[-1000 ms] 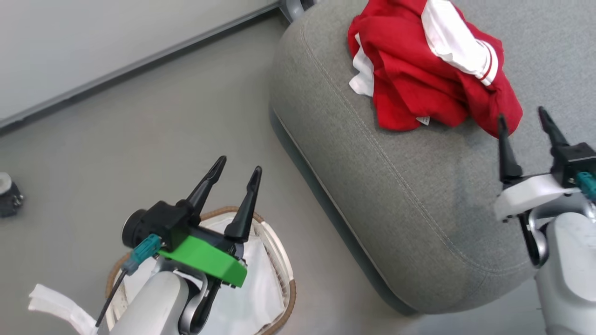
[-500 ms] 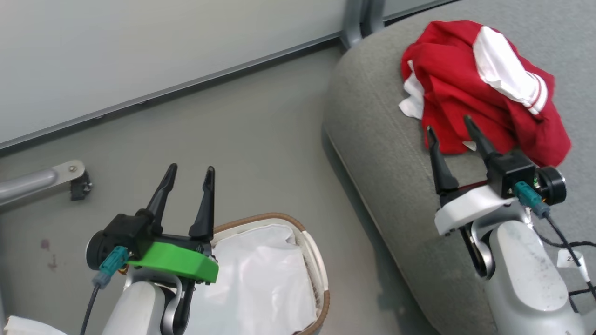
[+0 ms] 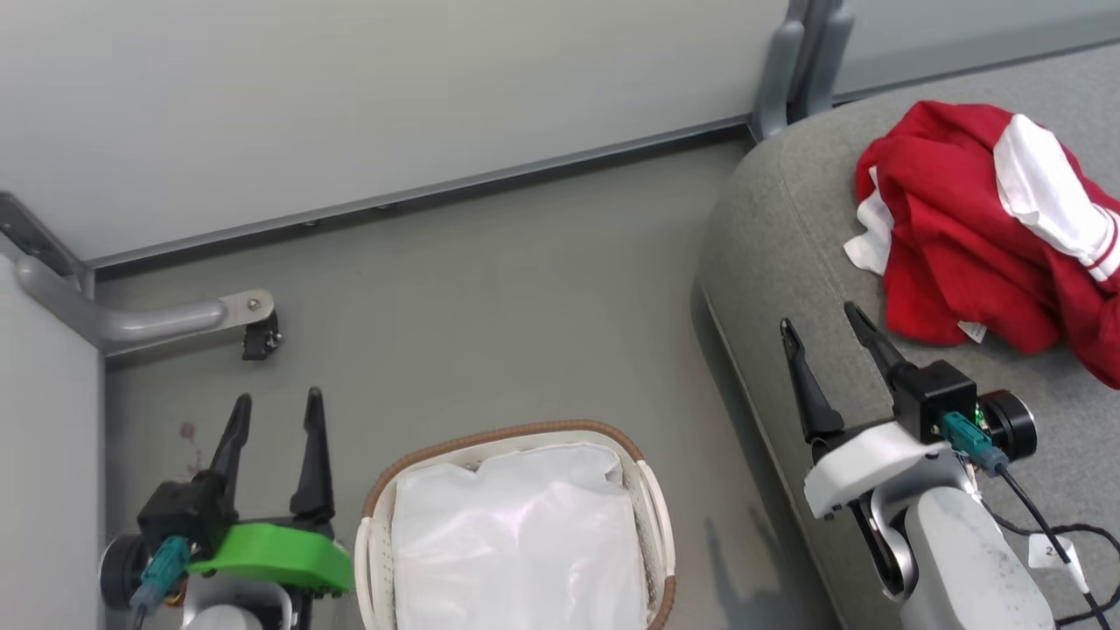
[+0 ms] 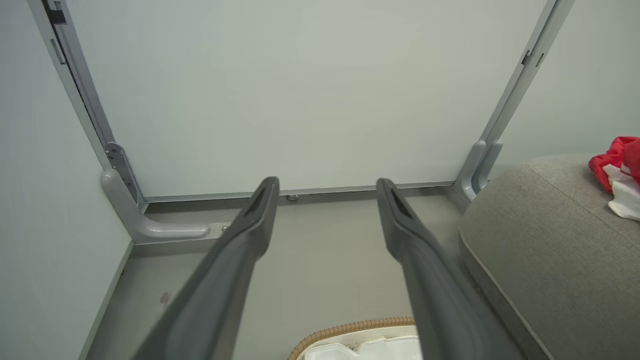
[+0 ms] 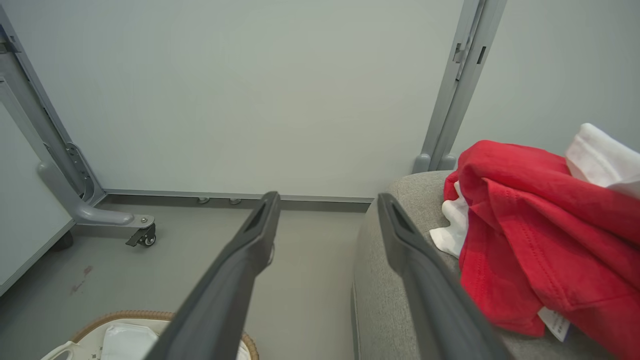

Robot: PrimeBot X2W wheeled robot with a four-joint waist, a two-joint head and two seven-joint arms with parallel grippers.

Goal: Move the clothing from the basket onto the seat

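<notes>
Closest to me, the left claw (image 3: 276, 401) hangs spread and empty beside the basket (image 3: 525, 429). The basket sits on the floor holding a white cloth sheet (image 3: 516, 534), and I see nothing red in it. Across the gap, the right claw (image 3: 819, 317) is likewise spread and holds nothing. It is poised over the edge of the seat (image 3: 770, 254), near the clothing (image 3: 954, 236) but not touching it. The clothing lies bunched in one heap on the seat, red with white panels, so the job looks about done.

What's left, I'd judge, is parking the arms. Keep the right fingers apart and draw them away from the heap so no fold snags and slides off the rounded edge, and leave the sheet alone.

The head view gives most of the basket's inside, while the left wrist view catches a bit of its tan rim. The right wrist view shows a small label at the heap's lower hem and, farther back, a caster (image 5: 145, 239) by the wall.
</notes>
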